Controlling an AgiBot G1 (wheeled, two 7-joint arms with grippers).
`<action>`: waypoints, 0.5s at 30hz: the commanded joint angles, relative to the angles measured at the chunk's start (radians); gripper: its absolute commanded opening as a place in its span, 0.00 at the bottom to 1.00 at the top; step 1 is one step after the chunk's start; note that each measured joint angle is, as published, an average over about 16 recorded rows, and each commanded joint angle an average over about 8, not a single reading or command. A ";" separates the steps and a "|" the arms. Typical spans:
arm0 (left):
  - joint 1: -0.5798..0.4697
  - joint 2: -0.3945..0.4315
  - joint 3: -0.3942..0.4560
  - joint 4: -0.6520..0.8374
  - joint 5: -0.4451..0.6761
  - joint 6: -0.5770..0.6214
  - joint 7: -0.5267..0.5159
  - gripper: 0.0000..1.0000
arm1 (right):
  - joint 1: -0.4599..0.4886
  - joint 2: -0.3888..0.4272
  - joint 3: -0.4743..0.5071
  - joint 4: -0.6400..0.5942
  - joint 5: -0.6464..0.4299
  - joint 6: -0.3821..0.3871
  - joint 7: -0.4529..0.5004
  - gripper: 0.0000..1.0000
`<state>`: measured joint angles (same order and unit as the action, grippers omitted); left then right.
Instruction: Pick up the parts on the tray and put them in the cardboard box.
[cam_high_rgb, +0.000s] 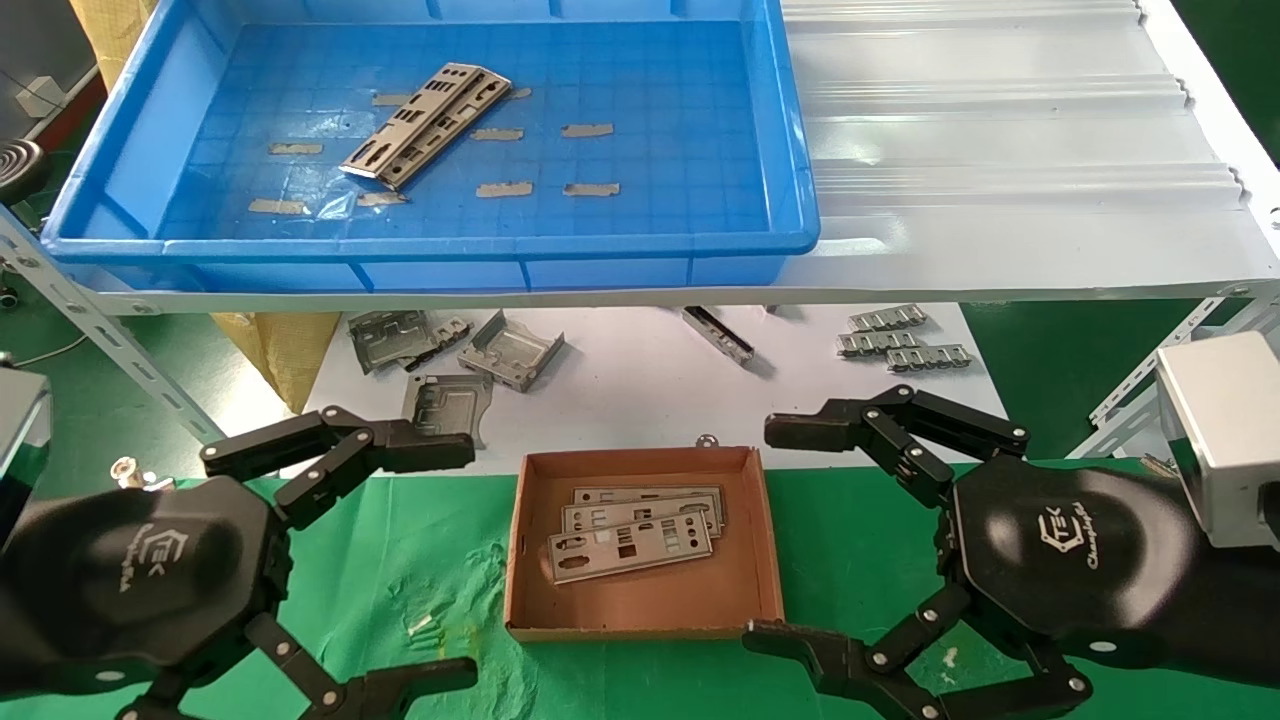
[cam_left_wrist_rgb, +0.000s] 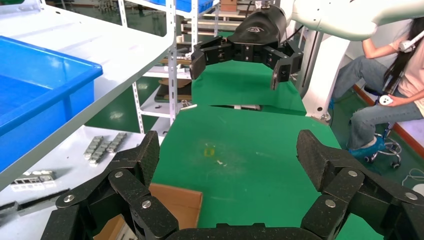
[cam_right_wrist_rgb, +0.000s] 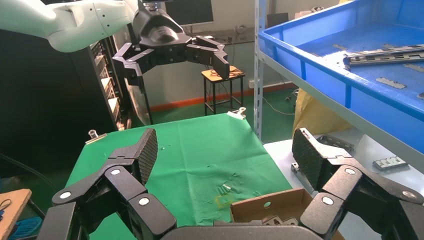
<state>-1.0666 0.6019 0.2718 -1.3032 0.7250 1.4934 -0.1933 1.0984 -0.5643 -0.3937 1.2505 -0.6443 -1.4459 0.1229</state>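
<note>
The blue tray sits on the upper white shelf at far left and holds a small stack of the silver punched plates. The brown cardboard box lies on the green cloth between my grippers, with three plates lying overlapped inside. My left gripper is open and empty just left of the box. My right gripper is open and empty just right of it. The right wrist view shows the box, the tray and its plates. The left wrist view shows a box corner.
Bent grey brackets and ridged clip strips lie on the white surface under the shelf, behind the box. Perforated shelf struts slope down at left and right. A seated person is beyond the table's right side.
</note>
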 joint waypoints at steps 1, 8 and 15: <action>-0.002 0.002 0.002 0.004 0.001 0.000 0.001 1.00 | 0.000 0.000 0.000 0.000 0.000 0.000 0.000 1.00; -0.005 0.005 0.005 0.011 0.003 0.001 0.003 1.00 | 0.000 0.000 0.000 0.000 0.000 0.000 0.000 1.00; -0.006 0.007 0.006 0.015 0.004 0.002 0.005 1.00 | 0.000 0.000 0.000 0.000 0.000 0.000 0.000 1.00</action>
<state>-1.0726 0.6091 0.2778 -1.2883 0.7290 1.4950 -0.1889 1.0984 -0.5643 -0.3937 1.2505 -0.6443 -1.4459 0.1228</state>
